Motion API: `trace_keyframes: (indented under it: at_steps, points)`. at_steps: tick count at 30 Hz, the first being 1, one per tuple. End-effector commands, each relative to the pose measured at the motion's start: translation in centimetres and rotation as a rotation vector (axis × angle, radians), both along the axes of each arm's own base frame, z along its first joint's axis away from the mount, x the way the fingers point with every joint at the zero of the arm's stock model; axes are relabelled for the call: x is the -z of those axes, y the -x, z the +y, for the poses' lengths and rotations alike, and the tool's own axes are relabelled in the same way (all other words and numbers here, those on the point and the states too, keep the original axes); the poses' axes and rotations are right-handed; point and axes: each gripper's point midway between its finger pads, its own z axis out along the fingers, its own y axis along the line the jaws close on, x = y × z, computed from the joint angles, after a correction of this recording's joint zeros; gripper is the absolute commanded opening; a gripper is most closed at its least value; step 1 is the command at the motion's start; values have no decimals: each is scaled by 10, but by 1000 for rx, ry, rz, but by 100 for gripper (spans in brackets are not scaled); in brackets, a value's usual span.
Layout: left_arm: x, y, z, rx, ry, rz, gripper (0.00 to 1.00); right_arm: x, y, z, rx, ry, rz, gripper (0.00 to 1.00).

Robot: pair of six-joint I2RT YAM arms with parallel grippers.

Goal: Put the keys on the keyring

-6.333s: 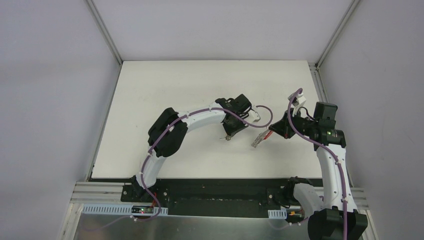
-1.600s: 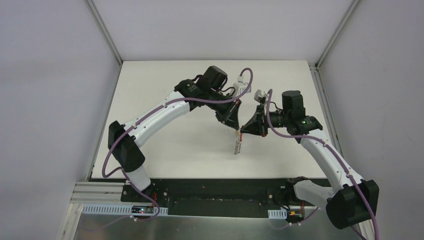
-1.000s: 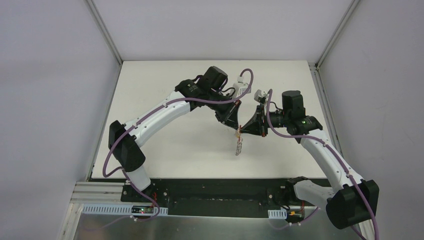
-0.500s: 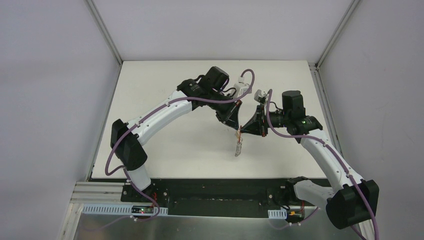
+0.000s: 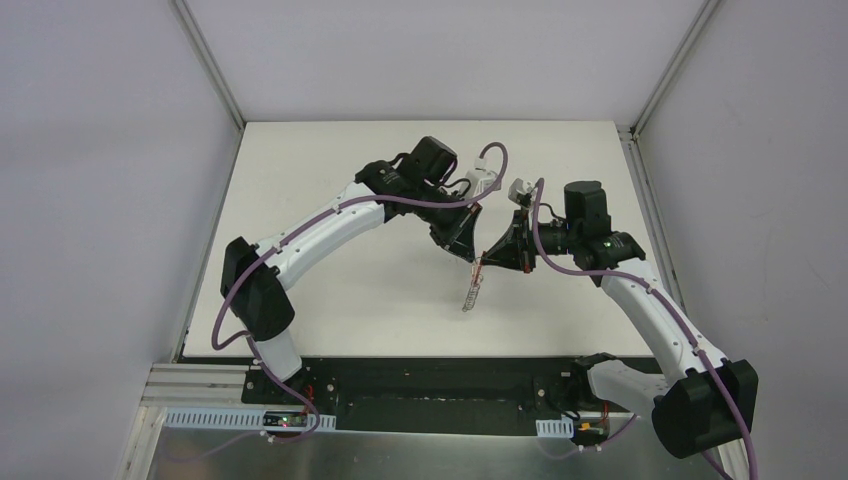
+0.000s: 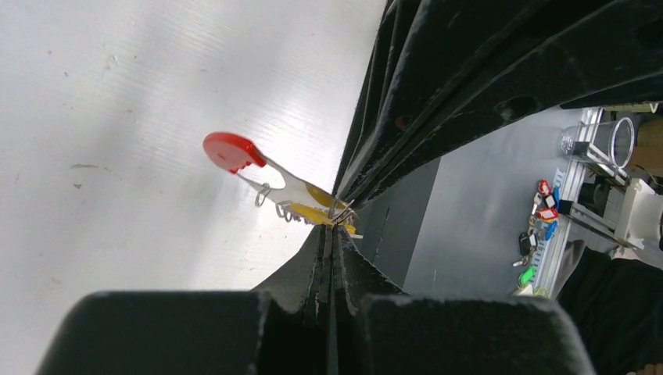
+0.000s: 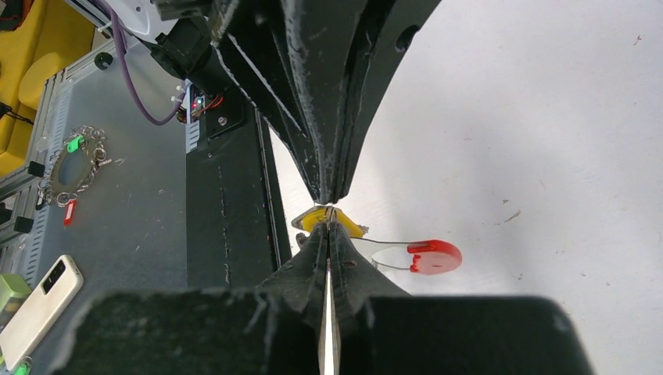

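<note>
The two tools meet tip to tip above the white bench (image 5: 330,180), a little toward 3 o'clock of its middle. The left tool (image 5: 466,255) reaches in from 11 o'clock, its fingers pressed together on the key (image 6: 317,214) (only the yellow head shows, right at the tips). The right tool (image 5: 487,260) comes from 3 o'clock, fingers likewise closed, nipping the keyring (image 5: 470,295). In the top view the keyring trails from the meeting point toward 7 o'clock. From the right wrist, its red end lies at 4 o'clock of the key. Whether the keyring touches the bench I cannot tell.
</note>
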Motion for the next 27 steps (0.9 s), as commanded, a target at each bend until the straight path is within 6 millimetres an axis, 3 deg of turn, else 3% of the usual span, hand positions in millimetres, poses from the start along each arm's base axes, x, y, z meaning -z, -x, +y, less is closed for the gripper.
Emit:
trace_keyframes:
  at_steps: [1, 17, 27]
  points:
    - [-5, -3, 7, -13, 21, -5, 0, -21, 3, 2, -31, -55, -65, 0]
    - [-11, 7, 3, 50, 136, 51, 0, -44, -6, 5, -40, -107, -72, 0]
    - [-35, -7, 20, 89, 234, -99, 31, -54, -1, 8, -98, -136, -105, 0]
